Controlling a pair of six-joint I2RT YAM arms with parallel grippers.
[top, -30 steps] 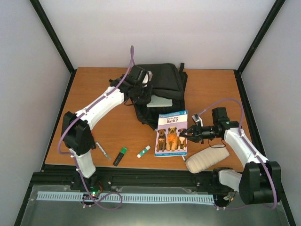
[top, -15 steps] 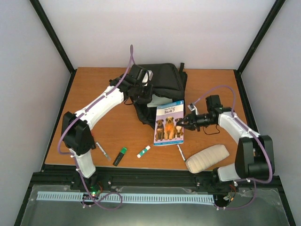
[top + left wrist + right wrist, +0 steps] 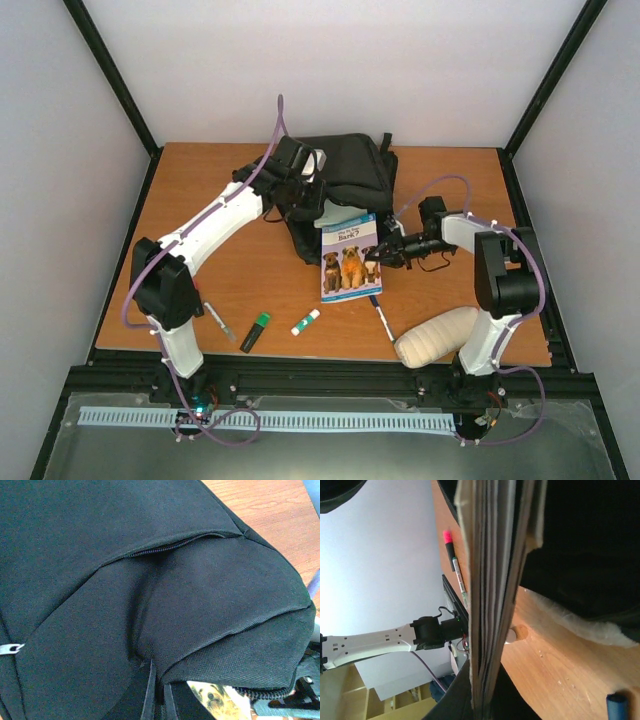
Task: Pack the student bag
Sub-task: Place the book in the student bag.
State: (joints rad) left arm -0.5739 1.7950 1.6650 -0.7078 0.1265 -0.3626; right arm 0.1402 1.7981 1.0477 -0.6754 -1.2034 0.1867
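Note:
The student bag (image 3: 348, 173), a black backpack, lies at the back middle of the table. My left gripper (image 3: 301, 197) is shut on a fold of its fabric at the near edge. In the left wrist view black cloth (image 3: 150, 580) fills the frame, pinched at the gripper (image 3: 158, 682). A book with dogs on its cover (image 3: 349, 258) is tilted, its far end at the bag's opening. My right gripper (image 3: 379, 256) is shut on the book's right edge. The right wrist view shows the book edge-on (image 3: 495, 580) between the gripper's (image 3: 489, 700) dark fingers.
A cream padded pouch (image 3: 440, 336) lies near the front right. Along the front lie a pen (image 3: 219, 320), a green highlighter (image 3: 256, 331), a glue stick (image 3: 306, 321) and a white pen (image 3: 383, 322). Black frame rails border the table.
My right gripper has carried the book back and to the left, from beside the pouch up to the bag's opening. The left arm has stayed still.

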